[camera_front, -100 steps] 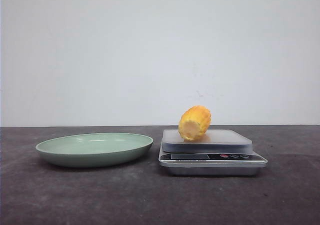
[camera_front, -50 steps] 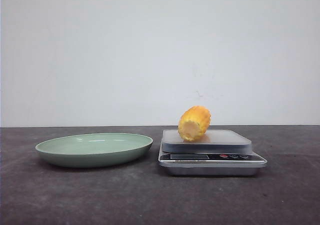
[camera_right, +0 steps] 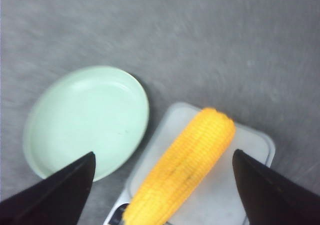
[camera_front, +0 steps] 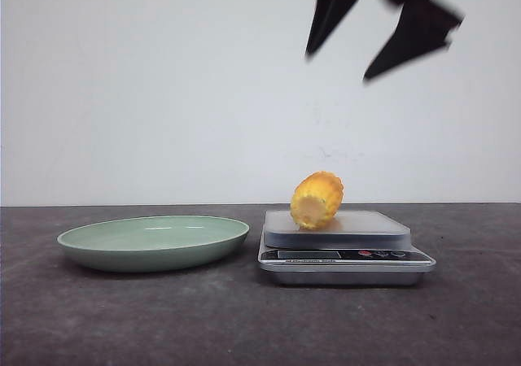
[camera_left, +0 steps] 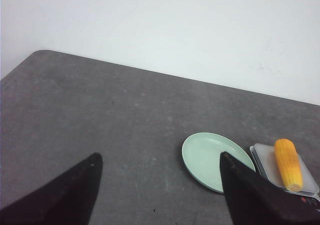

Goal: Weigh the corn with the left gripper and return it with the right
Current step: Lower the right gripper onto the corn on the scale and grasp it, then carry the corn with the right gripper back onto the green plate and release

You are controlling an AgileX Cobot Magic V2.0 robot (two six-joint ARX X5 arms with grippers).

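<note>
The yellow-orange corn (camera_front: pixel 317 200) lies on the grey platform of a digital scale (camera_front: pixel 346 244) right of centre. It also shows in the right wrist view (camera_right: pixel 182 167) and the left wrist view (camera_left: pixel 288 157). My right gripper (camera_front: pixel 338 67) is open, high above the scale, with nothing between its black fingers (camera_front: pixel 411 41). In its wrist view the corn lies between and far below the spread fingertips. My left gripper (camera_left: pixel 159 157) is open and empty, high over bare table left of the plate. It is out of the front view.
A shallow pale green plate (camera_front: pixel 153 241) sits empty to the left of the scale, also in the left wrist view (camera_left: pixel 212 157) and the right wrist view (camera_right: pixel 85 120). The table is dark grey, with a white wall behind.
My right gripper has come into the front view from the top, above the scale. The corn, scale and plate have not moved.
</note>
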